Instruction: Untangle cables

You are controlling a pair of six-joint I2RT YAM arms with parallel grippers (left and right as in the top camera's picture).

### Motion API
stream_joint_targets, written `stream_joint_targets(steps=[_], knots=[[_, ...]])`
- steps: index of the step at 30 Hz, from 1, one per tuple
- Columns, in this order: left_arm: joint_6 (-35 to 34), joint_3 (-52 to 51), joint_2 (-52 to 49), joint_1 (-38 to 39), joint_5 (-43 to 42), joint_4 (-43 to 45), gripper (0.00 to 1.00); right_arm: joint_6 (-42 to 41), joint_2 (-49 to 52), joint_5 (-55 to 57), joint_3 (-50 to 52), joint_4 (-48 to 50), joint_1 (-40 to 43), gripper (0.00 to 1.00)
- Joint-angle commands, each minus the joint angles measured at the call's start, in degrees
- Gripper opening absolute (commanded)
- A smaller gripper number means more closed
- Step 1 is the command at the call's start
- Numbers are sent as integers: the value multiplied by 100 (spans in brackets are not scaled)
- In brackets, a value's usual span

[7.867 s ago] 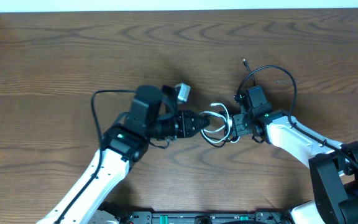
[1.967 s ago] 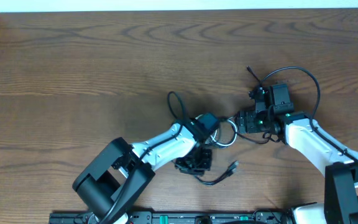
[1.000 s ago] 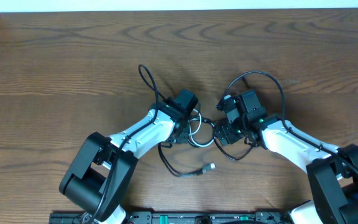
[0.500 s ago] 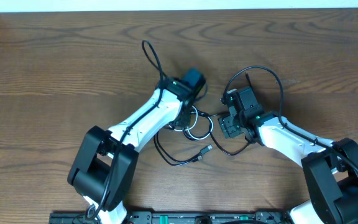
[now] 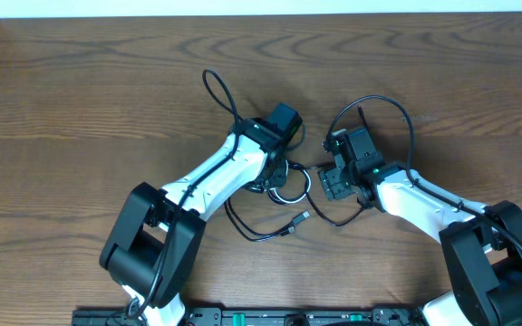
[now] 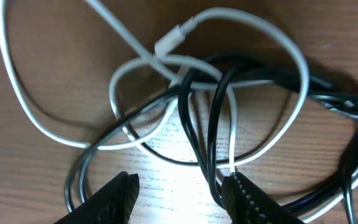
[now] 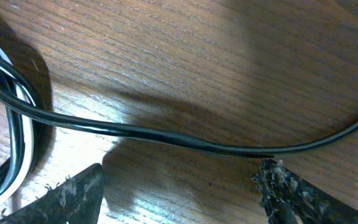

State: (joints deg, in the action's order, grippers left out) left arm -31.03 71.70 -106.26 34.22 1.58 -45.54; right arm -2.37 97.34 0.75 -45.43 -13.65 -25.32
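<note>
Evidently the left gripper (image 6: 179, 183) hangs, fingers apart, over the white cord (image 6: 166, 43) knotted with the black cord (image 6: 190, 118), likely choosing a strand; the right gripper (image 7: 180, 171) sits just short of black slack, fingers wide, nothing clamped.

Overhead straight down on table (image 5: 80, 91), both wrist views close, sharing tangled cables (image 6: 182, 78)

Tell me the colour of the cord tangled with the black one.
White cord; left wrist view shows it best.

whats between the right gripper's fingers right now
Only bare table; the black cable crosses just beyond the fingers, untouched, as the right wrist view shows.
</note>
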Motion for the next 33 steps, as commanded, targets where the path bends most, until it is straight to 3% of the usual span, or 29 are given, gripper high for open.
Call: stream_joint_targets(steps=[1, 15, 24, 33], knots=[[-365, -114, -52, 55, -9, 39, 50, -59, 391, 28, 236, -192, 9, 76], [-1032, -811, -79, 240, 269, 1388, 49, -59, 391, -55, 225, -195, 9, 77], [-1172, -962, -81, 240, 680, 1816, 47, -59, 391, -164, 225, -153, 9, 76], [-1176, -966, -98, 251, 680, 2146, 37, -59, 391, -179, 225, -155, 9, 77]])
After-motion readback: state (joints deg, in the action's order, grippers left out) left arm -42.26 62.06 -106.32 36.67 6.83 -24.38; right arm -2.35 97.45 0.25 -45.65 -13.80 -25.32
